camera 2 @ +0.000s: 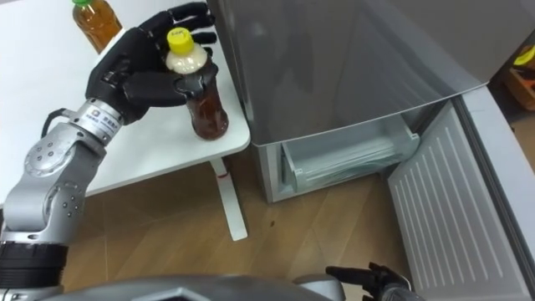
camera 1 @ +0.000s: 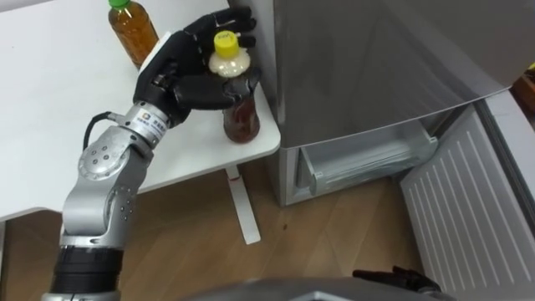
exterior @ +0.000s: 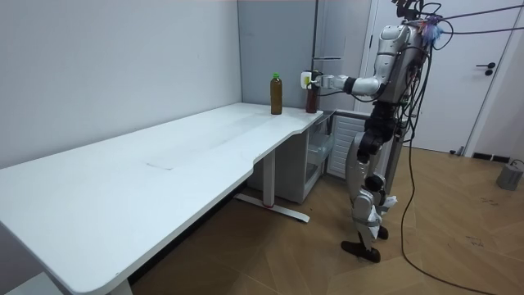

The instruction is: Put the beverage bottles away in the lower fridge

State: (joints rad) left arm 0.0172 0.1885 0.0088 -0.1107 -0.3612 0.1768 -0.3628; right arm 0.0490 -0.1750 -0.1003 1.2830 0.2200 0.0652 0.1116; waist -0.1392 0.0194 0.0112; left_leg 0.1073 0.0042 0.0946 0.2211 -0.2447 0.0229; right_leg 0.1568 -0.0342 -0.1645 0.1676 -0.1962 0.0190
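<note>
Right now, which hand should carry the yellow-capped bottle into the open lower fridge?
Left. The left hand is curled round the yellow-capped bottle at the corner of the table, right next to the fridge. The right hand hangs low, away from the table.

Bright, even indoor light, pale sheen on the fridge (camera 1: 376, 67), soft shadow beneath the table (exterior: 164, 164)

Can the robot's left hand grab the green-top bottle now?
Probably not: the left hand is curled round the yellow-top bottle, so it is busy; the green-top bottle stands apart, untouched.
</note>
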